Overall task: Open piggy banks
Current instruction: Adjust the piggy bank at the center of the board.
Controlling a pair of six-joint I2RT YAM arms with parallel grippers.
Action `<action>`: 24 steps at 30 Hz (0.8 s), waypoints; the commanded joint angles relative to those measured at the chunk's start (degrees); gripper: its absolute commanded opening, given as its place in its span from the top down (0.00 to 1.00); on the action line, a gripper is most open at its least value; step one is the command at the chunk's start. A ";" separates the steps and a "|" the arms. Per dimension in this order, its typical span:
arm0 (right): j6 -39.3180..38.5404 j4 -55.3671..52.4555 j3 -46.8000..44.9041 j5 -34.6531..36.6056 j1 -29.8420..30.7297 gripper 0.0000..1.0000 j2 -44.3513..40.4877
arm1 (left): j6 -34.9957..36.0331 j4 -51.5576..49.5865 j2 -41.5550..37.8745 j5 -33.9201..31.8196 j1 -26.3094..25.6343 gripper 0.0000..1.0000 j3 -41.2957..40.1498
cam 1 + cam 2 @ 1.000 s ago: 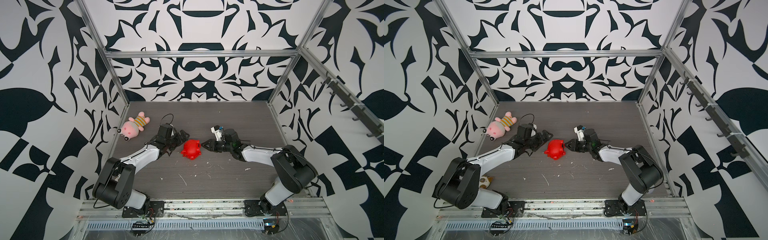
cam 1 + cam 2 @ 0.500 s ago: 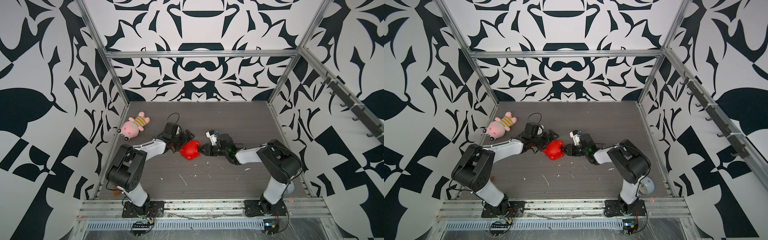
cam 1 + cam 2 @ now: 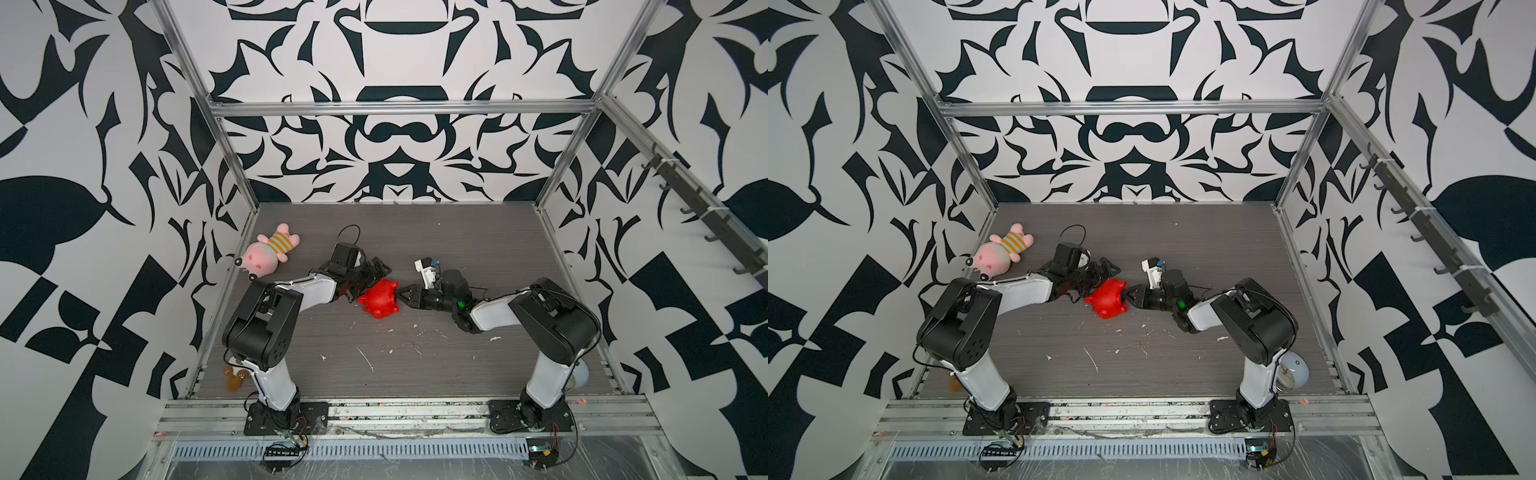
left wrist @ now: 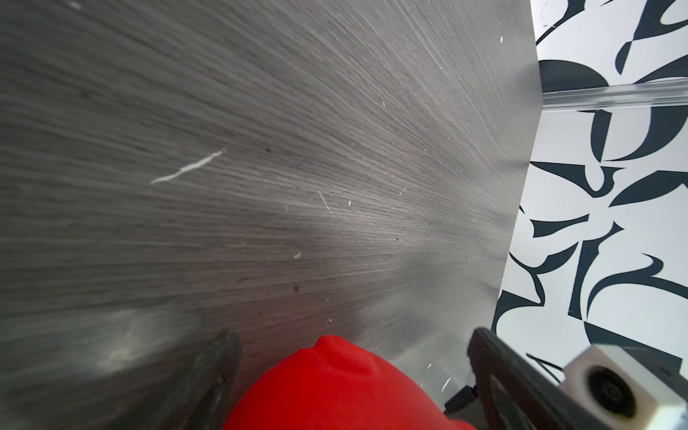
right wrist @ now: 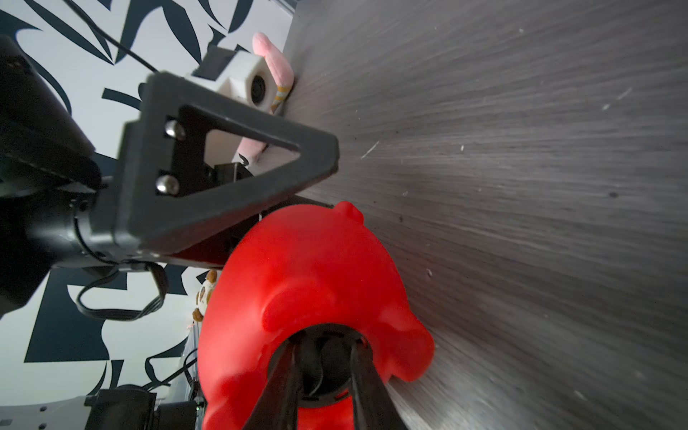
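Note:
The red piggy bank (image 3: 378, 301) (image 3: 1108, 299) lies on its side mid-table, belly toward my right arm. My left gripper (image 3: 370, 282) (image 3: 1100, 276) is open and straddles the pig's back; in the left wrist view the red body (image 4: 335, 391) sits between the spread fingers (image 4: 219, 372) with a gap on each side. My right gripper (image 3: 402, 294) (image 3: 1130, 296) (image 5: 325, 346) points into the belly and is shut on the black plug (image 5: 335, 357), in its round hole in the pig (image 5: 305, 268).
A pink plush pig in a striped shirt (image 3: 268, 253) (image 3: 1000, 253) lies at the back left by the wall. A small brown toy (image 3: 235, 376) sits at the front left corner, a pale round object (image 3: 1293, 370) at the front right. White crumbs (image 3: 365, 357) dot the table.
Both arms have stretched in toward the pig. The left gripper came round its back, and the right gripper reached the belly and narrowed onto the plug. The pig barely shifted.

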 commanded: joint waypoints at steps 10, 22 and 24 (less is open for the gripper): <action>3.69 5.88 -1.04 2.95 3.99 0.76 -1.15 | -1.20 1.50 -1.49 0.29 -0.54 0.00 -1.70; -0.84 8.12 2.53 7.23 4.79 0.82 3.63 | -2.24 4.48 -1.17 1.30 -0.63 0.00 -2.83; -2.26 6.47 3.14 8.13 4.91 0.91 3.32 | -2.59 5.16 -1.10 1.42 -0.61 0.01 -3.19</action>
